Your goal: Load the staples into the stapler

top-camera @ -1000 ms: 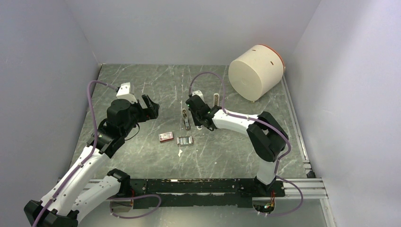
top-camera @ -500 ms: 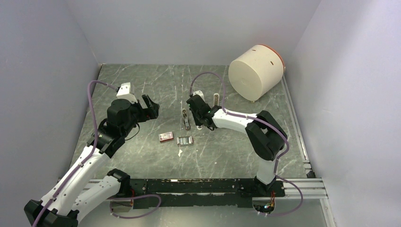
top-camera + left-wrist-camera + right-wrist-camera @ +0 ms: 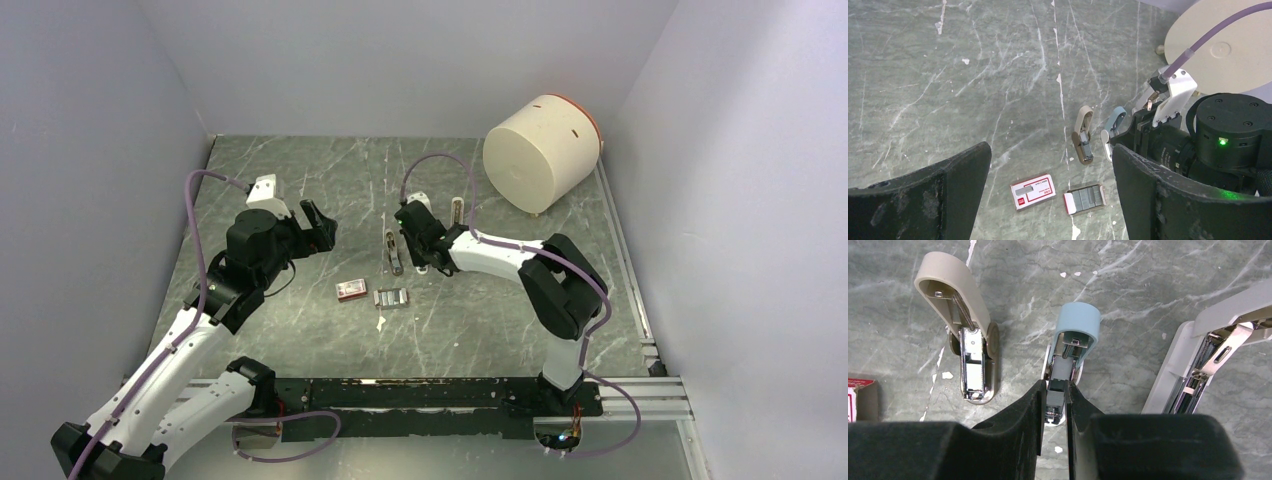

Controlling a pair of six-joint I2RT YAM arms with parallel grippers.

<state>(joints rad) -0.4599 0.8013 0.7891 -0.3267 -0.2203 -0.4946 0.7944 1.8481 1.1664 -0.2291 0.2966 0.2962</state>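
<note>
We see the right gripper (image 3: pixel 1055 396) pinching the blue stapler (image 3: pixel 1077 324) at its open magazine. The left gripper (image 3: pixel 318 226) is spread wide. The staples (image 3: pixel 1086 198) lie on the table (image 3: pixel 480 330), just beside the red box (image 3: pixel 1032 191).

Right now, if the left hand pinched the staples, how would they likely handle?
The staples look like several thin strips lying side by side, but a pinch would likely close on the small open tray that holds them together. They lie low and flat on the table, so a push would probably slide them, not tip or roll them.
</note>
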